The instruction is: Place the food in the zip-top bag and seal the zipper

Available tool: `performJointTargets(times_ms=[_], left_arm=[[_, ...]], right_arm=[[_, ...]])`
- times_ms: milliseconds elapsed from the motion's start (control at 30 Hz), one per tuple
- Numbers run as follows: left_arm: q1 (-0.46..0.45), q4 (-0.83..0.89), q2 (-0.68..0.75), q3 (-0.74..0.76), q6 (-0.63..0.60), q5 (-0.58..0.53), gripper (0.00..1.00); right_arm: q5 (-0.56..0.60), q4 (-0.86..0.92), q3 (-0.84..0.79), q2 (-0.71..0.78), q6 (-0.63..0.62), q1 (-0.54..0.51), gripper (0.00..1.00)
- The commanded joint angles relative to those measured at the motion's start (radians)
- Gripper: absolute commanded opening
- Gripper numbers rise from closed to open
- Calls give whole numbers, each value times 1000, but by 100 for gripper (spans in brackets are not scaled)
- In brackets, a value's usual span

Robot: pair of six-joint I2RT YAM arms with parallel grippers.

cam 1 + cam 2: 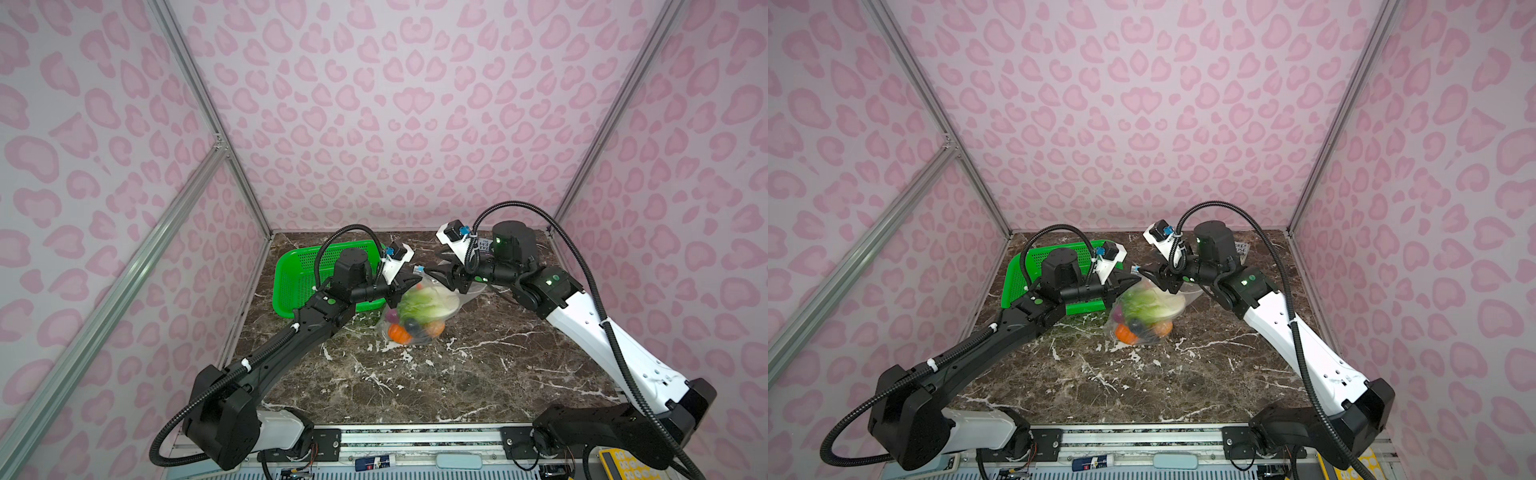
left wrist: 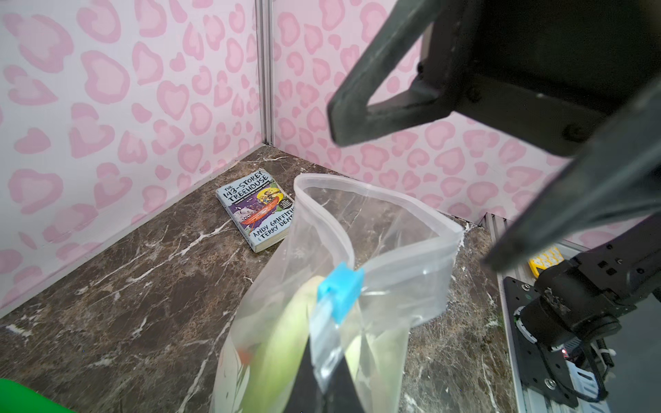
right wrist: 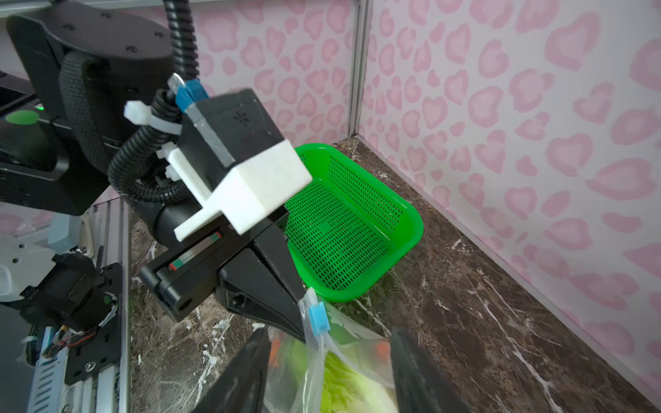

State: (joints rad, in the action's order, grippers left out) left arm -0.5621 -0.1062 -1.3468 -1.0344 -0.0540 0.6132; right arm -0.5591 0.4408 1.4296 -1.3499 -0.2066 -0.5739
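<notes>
Your left gripper (image 3: pixel 301 306) pinches the zip-top bag (image 2: pixel 393 250) corner beside the blue slider (image 2: pixel 341 289), mid-table; food (image 1: pixel 419 307) sits inside, mouth gaping. Sealing looks underway: your right gripper (image 2: pixel 411 191), jaws apart, should clamp that slider and draw across

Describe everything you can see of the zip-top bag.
The zip-top bag is clear, crinkly plastic, its full bottom on the marble table near the green basket. Inside lie toy vegetables: a cabbage, orange and purple pieces. Its mouth is raised and gapes open, the blue slider at one end. The left gripper is shut on the corner by the slider; the right gripper hangs open close to the mouth.
</notes>
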Motion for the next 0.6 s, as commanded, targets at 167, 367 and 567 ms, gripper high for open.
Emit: performJointTargets(times_ms=[167, 367, 567], left_arm=[[-2, 17, 14, -6, -49, 22, 4], [-4, 25, 21, -3, -58, 14, 4], [-4, 30, 28, -5, -61, 5, 4]], right_arm=[[-117, 84, 48, -92, -66, 2, 53], [-128, 92, 80, -121, -69, 3, 49], [-130, 79, 71, -114, -66, 3, 32]])
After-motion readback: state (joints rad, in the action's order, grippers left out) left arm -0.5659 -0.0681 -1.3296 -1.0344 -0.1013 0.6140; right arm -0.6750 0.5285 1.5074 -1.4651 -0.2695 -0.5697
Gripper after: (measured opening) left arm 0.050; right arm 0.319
